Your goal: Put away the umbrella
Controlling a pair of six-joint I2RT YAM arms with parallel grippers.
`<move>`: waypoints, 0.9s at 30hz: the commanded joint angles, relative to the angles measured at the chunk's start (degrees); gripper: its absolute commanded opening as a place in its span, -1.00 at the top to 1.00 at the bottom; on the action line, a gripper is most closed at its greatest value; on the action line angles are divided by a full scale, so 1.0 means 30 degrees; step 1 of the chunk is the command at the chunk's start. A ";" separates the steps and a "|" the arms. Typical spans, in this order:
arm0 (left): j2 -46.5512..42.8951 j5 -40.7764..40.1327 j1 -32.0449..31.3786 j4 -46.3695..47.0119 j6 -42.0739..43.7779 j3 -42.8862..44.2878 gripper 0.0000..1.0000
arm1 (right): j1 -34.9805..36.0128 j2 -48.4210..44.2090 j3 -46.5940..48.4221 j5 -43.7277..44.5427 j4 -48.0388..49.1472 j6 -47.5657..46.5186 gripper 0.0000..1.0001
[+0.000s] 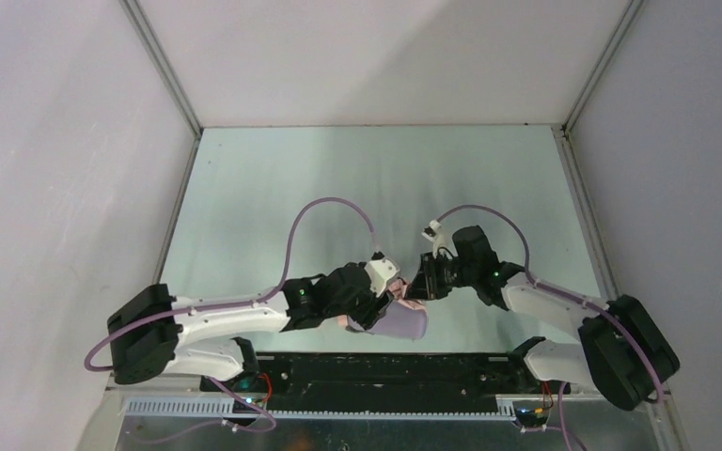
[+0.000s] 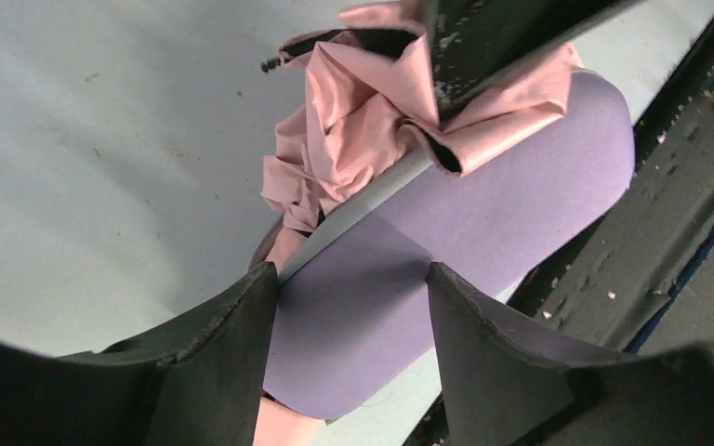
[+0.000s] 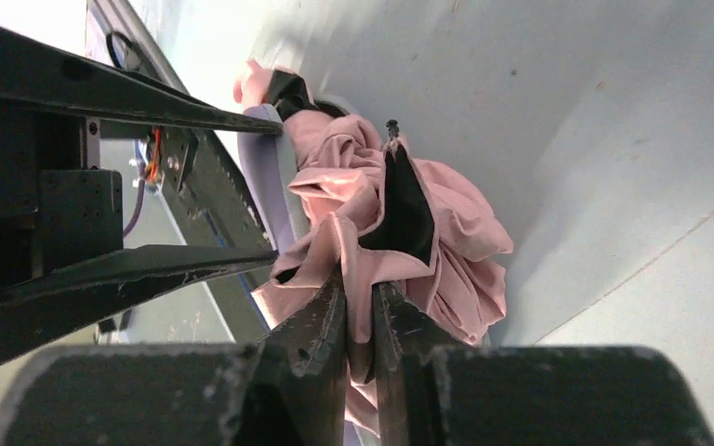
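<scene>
Fabric of the pink umbrella (image 3: 446,232) bunches out of the lilac case (image 2: 483,214) near the front edge of the table (image 1: 338,178), between the arms. The right gripper (image 3: 361,297) pinches a fold of that fabric; the left gripper (image 2: 349,297) is part open at the case.

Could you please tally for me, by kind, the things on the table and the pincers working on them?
salmon-pink fabric folding umbrella: 1
grey-lilac oblong hard case: 1
black two-finger pincers: 2 (left pincer, right pincer)
Total: 4
</scene>
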 commanded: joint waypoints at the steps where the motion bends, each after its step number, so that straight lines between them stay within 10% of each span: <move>1: -0.1646 -0.1596 -0.2058 0.1355 -0.1291 -0.1709 -0.30 | 0.0549 0.1287 0.0895 -0.2261 -0.0975 -0.1385 0.69; 27: -0.5300 -0.1980 -0.3349 -0.6716 -0.8781 -0.0092 -0.37 | 0.0992 0.2876 0.1469 -0.2441 -0.1336 -0.2508 0.81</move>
